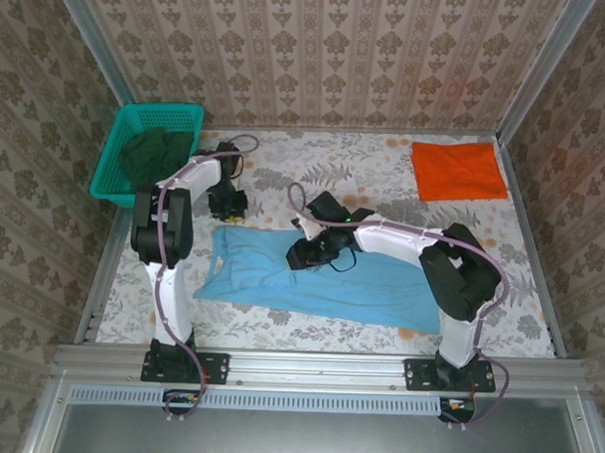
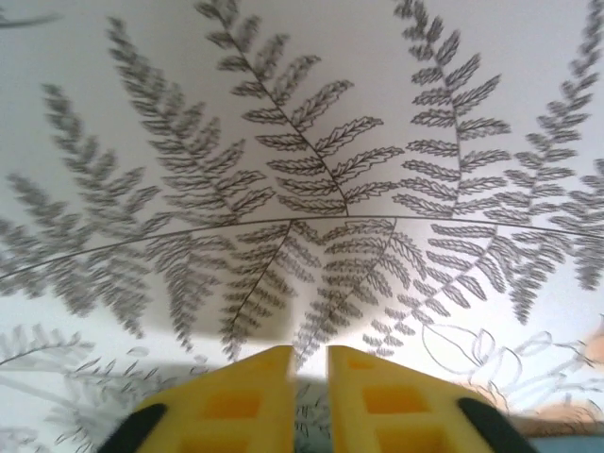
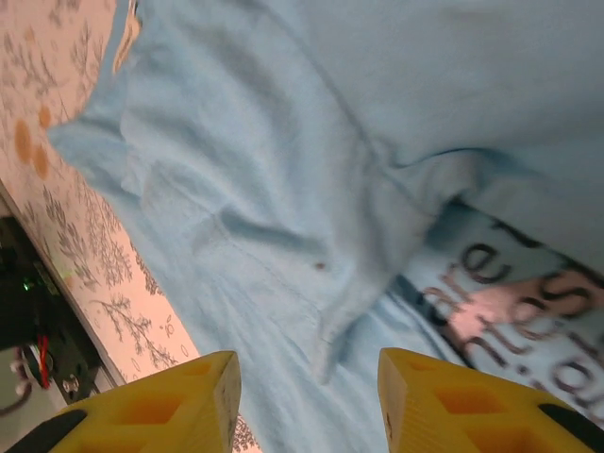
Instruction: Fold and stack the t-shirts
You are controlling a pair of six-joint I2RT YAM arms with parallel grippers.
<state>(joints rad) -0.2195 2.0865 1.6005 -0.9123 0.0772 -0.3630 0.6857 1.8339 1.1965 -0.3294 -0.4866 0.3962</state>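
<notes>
1. Hovering over the far edge of the light-blue t-shirt (image 1: 380, 289), toward its left end, the right gripper (image 3: 309, 377) has its yellow fingers partly open with nothing between them.
2. The left gripper (image 1: 229, 206) sits just beyond the blue tee's far-left corner, over the bare fern-print tablecloth (image 2: 283, 142). Its fingers are drawn together to a thin slit and grip nothing.
3. The blue tee lies spread lengthwise on the cloth in front of the arm bases. A loose flap is doubled over part of its lettering (image 3: 510, 302).
4. The orange t-shirt (image 1: 459, 170) lies flat and folded, well apart from the blue tee, beyond its far-right corner.
5. Risk: where the flap overlaps, a shallow pinch would likely catch the upper layer alone, and a lift would peel the fold open instead of carrying the whole edge.
6. Risk: with the left gripper off the blue tee, a pull by one arm would probably swing the cloth askew and wrinkle it.
7. Risk: the blue tee's near hem lies close to the table's front rail (image 1: 308, 358), so a drag that way could spill it over.
8. Risk: soft cloth sags, so carrying the blue tee across to the orange one may undo the folds.
</notes>
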